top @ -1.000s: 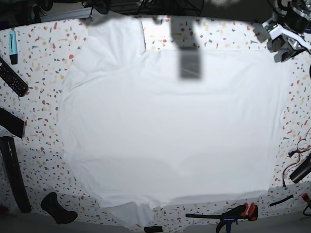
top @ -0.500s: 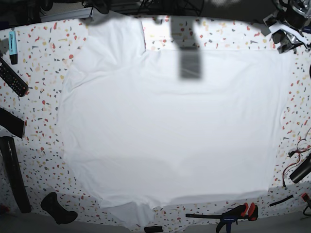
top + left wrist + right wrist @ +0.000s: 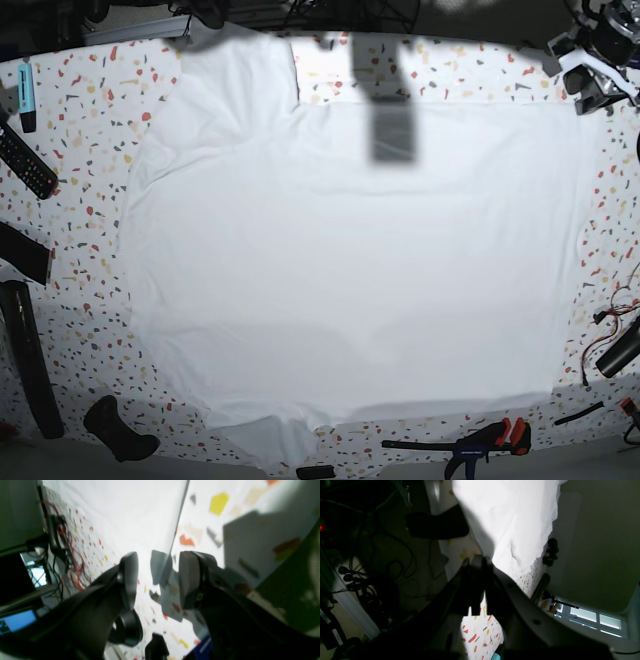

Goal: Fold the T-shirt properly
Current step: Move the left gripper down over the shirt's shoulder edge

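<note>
**Left tool spread at the shirt's corner, right tool pressed together off the counter's edge**

The left tool (image 3: 155, 580) hangs over the counter (image 3: 220, 502) with its two dark fingers (image 3: 128, 580) spread apart and nothing between them. Below the gap runs a straight edge of the T-shirt (image 3: 130, 512), with white cloth on one side and bare speckled surface on the other. In the base view this tool (image 3: 590, 75) sits at the far right corner of the shirt, just beside the cloth.

The right tool (image 3: 477, 580) has its fingers pressed together, holding the edge of the T-shirt. Beyond its tips a sleeve or corner of the white T-shirt (image 3: 517, 517) lies over the counter's edge, slightly rumpled.

In the base view the T-shirt (image 3: 350, 260) lies spread flat across most of the counter (image 3: 70, 130), one sleeve toward the far left and another at the near edge. A remote control (image 3: 25, 160) and a teal marker (image 3: 26, 95) lie at the left, well apart from the cloth. A clamp with red handles (image 3: 480, 440) lies near the front edge, and red wires (image 3: 605, 335) trail at the right.
</note>
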`<state>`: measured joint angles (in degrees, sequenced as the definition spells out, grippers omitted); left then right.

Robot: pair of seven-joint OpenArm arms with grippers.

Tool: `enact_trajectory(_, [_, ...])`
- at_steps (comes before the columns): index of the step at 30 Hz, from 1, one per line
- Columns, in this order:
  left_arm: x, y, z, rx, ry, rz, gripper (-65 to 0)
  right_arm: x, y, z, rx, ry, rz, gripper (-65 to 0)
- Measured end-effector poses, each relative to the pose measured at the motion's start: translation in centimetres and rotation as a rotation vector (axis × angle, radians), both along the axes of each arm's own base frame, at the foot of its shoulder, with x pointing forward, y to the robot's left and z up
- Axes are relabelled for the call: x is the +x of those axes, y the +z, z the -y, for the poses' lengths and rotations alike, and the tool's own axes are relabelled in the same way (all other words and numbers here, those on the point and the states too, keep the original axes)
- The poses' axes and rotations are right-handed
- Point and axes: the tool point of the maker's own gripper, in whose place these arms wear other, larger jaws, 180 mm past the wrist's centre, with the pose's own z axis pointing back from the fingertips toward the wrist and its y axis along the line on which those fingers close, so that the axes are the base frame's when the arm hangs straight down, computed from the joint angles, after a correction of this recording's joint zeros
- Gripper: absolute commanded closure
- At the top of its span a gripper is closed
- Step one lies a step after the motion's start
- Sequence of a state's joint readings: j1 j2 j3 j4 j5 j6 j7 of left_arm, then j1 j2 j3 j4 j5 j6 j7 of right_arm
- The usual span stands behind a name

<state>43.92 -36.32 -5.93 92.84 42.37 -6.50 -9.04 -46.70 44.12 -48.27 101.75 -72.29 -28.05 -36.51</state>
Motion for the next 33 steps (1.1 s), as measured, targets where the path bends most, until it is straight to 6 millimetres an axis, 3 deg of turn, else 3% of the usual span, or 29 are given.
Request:
enact_trajectory(11, [1.6,-0.2,-0.2,-0.023,-0.010,0.023,-24.9,0.0,0.0,0.0,-0.001,-0.001,0.000,0.0])
enact_trajectory(15, [2.1,-1.4,-0.9,-0.079,0.013,0.003,-24.6,0.0,0.0,-0.1,0.001,0.004,0.000,0.0])
enact_trajectory(17, [1.7,-1.8,-0.9,-0.112,0.012,-0.006,-19.3,0.0,0.0,0.0,0.001,0.003,0.000,0.0])
enact_trajectory(20, [1.1,-2.0,-0.7,-0.131,0.004,-0.016,-2.1,0.0,0.0,-0.1,0.002,0.003,0.000,0.0])
enact_trajectory(21, [1.1,-1.9,-0.4,-0.143,-0.008,-0.011,0.0,0.0,0.0,-0.1,0.001,0.004,0.000,0.0])
enact_trajectory(26, [1.2,-1.3,1.1,-0.203,-0.069,0.015,0.0,0.0,0.0,-0.1,0.002,0.004,0.001,0.0])
enact_trajectory(33, [1.1,-1.2,1.3,-0.212,-0.077,0.015,0.0,0.0,0.0,0.0,-0.002,0.003,0.003,0.0])
